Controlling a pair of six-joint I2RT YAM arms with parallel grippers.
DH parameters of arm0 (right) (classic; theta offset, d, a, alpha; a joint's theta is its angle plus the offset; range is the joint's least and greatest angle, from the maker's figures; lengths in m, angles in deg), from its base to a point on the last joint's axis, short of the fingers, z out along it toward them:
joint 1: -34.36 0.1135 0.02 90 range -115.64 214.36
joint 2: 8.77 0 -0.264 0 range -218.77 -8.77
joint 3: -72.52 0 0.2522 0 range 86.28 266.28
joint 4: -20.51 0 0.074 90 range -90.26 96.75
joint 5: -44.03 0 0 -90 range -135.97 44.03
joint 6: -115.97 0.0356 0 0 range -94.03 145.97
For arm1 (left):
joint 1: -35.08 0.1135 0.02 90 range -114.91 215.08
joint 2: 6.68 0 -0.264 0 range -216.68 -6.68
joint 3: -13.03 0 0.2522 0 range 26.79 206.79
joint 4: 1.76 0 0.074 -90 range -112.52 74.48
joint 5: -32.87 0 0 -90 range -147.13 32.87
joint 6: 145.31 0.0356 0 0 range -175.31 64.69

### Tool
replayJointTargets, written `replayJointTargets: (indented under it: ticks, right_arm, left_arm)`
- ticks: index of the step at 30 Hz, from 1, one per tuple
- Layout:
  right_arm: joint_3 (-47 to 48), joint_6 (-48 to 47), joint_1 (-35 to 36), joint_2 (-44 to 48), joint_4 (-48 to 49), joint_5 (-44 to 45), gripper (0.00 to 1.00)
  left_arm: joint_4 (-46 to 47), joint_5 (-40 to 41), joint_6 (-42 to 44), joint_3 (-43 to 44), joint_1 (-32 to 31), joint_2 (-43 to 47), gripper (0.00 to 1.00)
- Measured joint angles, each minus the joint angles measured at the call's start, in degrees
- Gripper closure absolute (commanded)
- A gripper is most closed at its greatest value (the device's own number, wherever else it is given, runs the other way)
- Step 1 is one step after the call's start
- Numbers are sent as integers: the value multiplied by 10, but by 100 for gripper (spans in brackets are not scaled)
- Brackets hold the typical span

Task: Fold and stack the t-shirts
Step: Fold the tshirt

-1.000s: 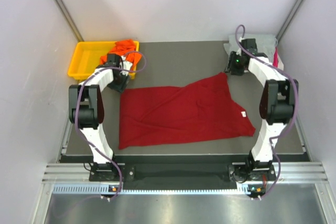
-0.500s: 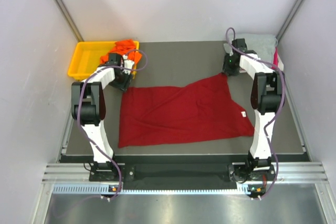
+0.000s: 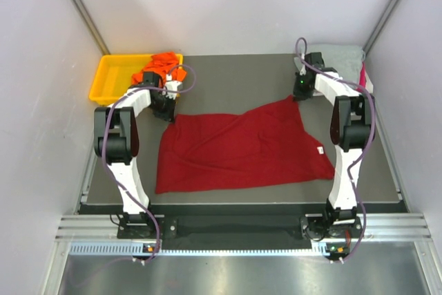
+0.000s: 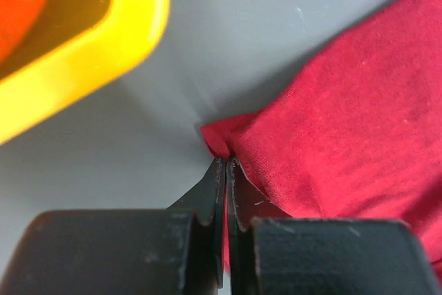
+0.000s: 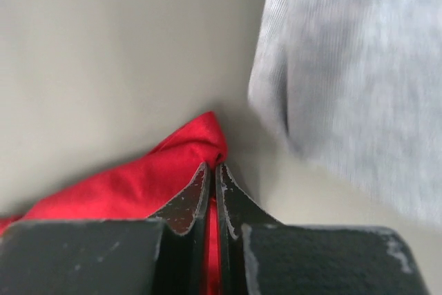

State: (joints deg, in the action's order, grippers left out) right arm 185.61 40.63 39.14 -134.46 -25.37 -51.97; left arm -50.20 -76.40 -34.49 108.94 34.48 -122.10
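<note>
A dark red t-shirt (image 3: 242, 150) lies spread on the grey table. My left gripper (image 3: 168, 112) is shut on its far-left corner (image 4: 224, 139), red cloth pinched between the jaws (image 4: 226, 164). At the far-right corner (image 5: 200, 143) my right gripper (image 3: 299, 94) is shut on the shirt too (image 5: 212, 167). An orange t-shirt (image 3: 160, 67) lies bunched in the yellow tray (image 3: 114, 77). A light grey t-shirt (image 3: 345, 56) (image 5: 359, 81) lies at the back right, close beside the right gripper. A pink t-shirt (image 3: 363, 76) peeks out at the right edge.
The yellow tray's rim (image 4: 83, 60) stands just left of my left gripper. White walls close in on the table at left, back and right. The red shirt's white label (image 3: 320, 150) shows near its right hem.
Both grippers have shut on the red shirt's far corners. The left one moved slightly right and the cloth bunched there; the right arm came in from the grey shirt a second ago.
</note>
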Motion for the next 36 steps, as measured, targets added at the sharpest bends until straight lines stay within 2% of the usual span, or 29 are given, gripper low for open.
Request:
replayJointTargets:
  ticks: [5,11,17,30,36]
  right_arm:
    - [-83,-8,3,89,26,-19,100]
    - [-222,-10,18,266,63,-45,100]
    - [-380,-10,21,431,68,-40,100]
    - [-572,11,15,615,7,-1,100]
    - [-622,27,-3,584,7,0,100]
  left_arm:
    - [14,2,2,-52,14,50,100]
    - [19,29,29,-123,23,179,100]
    - [17,35,71,-168,23,260,100]
    - [-8,69,159,-259,31,295,100]
    - [-10,84,181,-281,31,294,100]
